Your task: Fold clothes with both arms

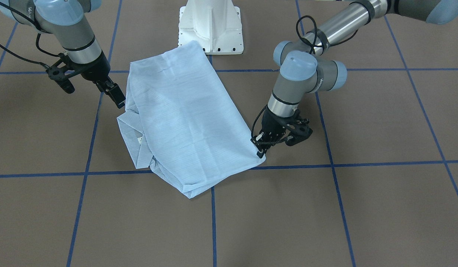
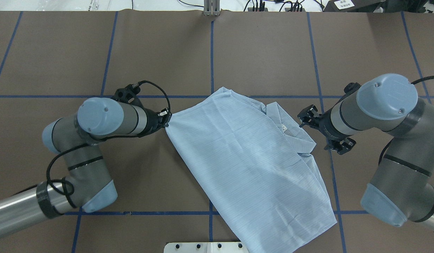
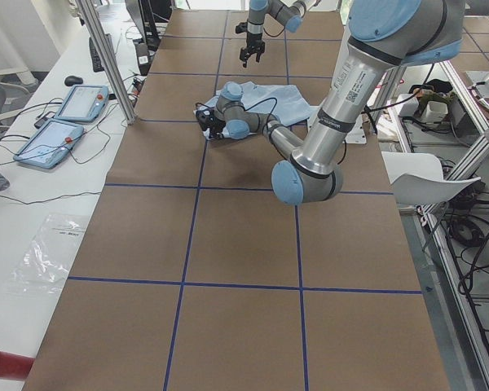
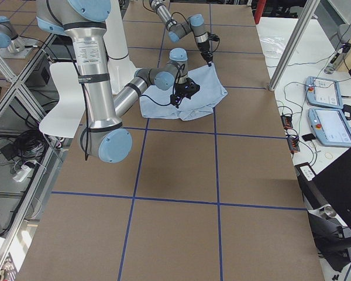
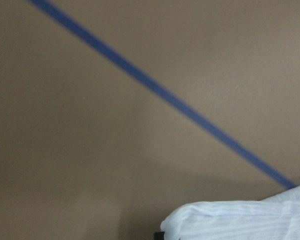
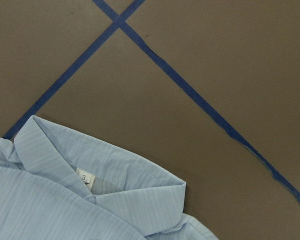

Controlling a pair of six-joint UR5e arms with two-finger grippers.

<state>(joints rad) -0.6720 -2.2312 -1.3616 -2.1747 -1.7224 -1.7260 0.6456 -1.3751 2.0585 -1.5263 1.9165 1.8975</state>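
Note:
The pale blue striped shirt (image 1: 184, 115) (image 2: 248, 161) lies folded flat and slantwise on the brown table, its collar (image 2: 290, 130) (image 6: 105, 175) on my right side. My left gripper (image 1: 260, 150) (image 2: 166, 121) is low at the shirt's far left corner and shut on that corner; a fold of the fabric (image 5: 240, 220) fills the bottom of the left wrist view. Beside the collar edge, my right gripper (image 1: 115, 97) hangs a little above the table, open and holding nothing. The right wrist leaves its fingers visible in the overhead view.
The white pedestal base (image 1: 210, 26) stands right behind the shirt's near end. Blue tape lines (image 1: 214, 70) grid the brown table. Side benches hold tablets (image 3: 65, 122) (image 4: 327, 111), and metal frame posts (image 3: 106, 57) stand along the table's edge.

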